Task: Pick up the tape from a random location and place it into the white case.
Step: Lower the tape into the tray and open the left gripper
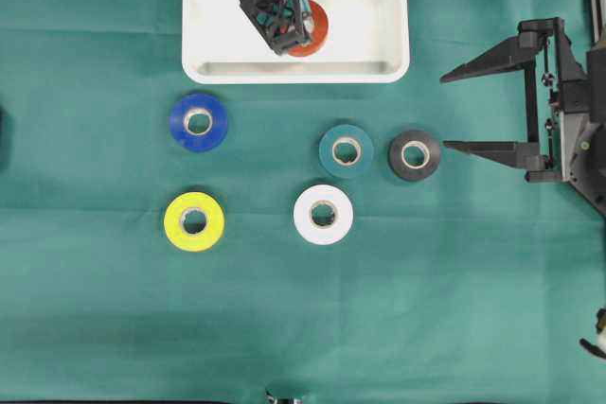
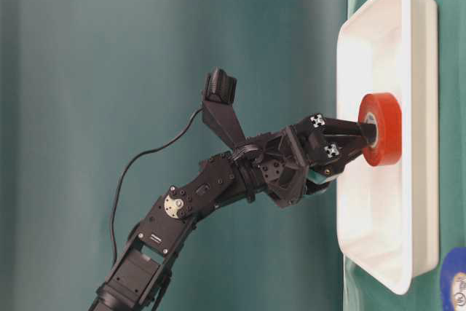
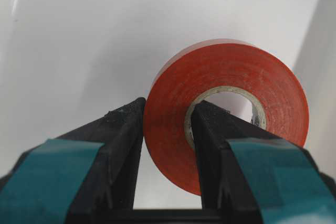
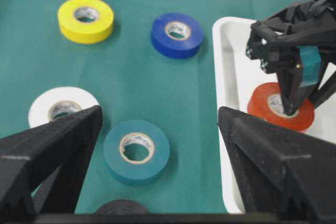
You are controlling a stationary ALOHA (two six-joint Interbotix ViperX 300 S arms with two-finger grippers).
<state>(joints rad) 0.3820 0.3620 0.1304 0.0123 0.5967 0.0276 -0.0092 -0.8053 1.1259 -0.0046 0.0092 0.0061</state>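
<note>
- Rolls of tape: six. Five lie on the green worktop (image 1: 95, 309): blue (image 1: 198, 122), yellow (image 1: 194, 221), white (image 1: 323, 214), teal (image 1: 346, 150), black (image 1: 415, 155).
- Red tape (image 1: 314, 33): inside white case (image 1: 379, 16), pinched through its wall by left claw (image 3: 167, 129); the left wrist view shows this.
- Right claw (image 1: 473, 109): wide, holding nothing.

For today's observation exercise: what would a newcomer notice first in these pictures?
The left gripper pinches a red tape roll over the white case, one finger through its core. Five more rolls lie on the green cloth: blue, yellow, white, teal, black. The right gripper waits open.
</note>
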